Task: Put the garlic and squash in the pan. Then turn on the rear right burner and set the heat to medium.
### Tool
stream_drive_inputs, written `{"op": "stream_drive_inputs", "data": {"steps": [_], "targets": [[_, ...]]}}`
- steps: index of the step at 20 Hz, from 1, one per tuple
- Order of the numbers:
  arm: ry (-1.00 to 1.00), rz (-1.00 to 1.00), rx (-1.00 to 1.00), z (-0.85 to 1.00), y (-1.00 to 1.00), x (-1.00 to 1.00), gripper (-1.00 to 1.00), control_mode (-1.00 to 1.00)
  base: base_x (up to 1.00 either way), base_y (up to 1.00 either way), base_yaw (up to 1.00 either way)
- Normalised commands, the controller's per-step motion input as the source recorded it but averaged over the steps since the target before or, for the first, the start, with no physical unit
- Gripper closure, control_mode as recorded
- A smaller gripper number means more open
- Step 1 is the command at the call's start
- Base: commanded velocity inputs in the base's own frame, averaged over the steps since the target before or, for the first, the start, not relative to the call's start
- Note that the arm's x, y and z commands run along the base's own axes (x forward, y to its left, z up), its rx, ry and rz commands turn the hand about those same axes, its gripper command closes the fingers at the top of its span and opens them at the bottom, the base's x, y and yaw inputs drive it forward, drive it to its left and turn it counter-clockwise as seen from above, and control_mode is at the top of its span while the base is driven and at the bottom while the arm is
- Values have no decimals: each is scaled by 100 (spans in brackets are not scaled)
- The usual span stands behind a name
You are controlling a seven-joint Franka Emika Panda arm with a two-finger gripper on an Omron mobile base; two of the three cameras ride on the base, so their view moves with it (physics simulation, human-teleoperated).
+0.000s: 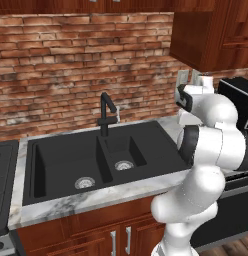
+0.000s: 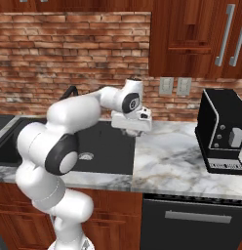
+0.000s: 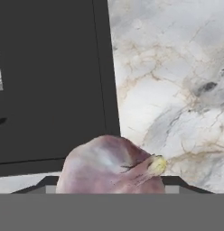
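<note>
On the marble counter (image 2: 176, 156), a black double sink (image 1: 66, 165) with a dark faucet (image 1: 106, 112) takes the left part, and a black coffee machine (image 2: 223, 132) stands near the right rear edge under wooden cabinets (image 2: 191, 34). The white arm (image 2: 69, 127) reaches forward from the base, its hand above the sink's right rim. The gripper (image 3: 109, 180) clasps the garlic (image 3: 109, 167) between its fingers, over counter and sink edge.
</note>
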Motion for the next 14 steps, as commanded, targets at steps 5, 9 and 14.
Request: {"op": "stream_drive_inputs", "data": {"steps": [5,9,14], "targets": [[16,0,0,67,85,0,100,-100,0,0,0],[11,0,0,15,91,-8,100,-100,0,0,0],[3,0,0,0,70,-14,100,-100,0,0,0]]}}
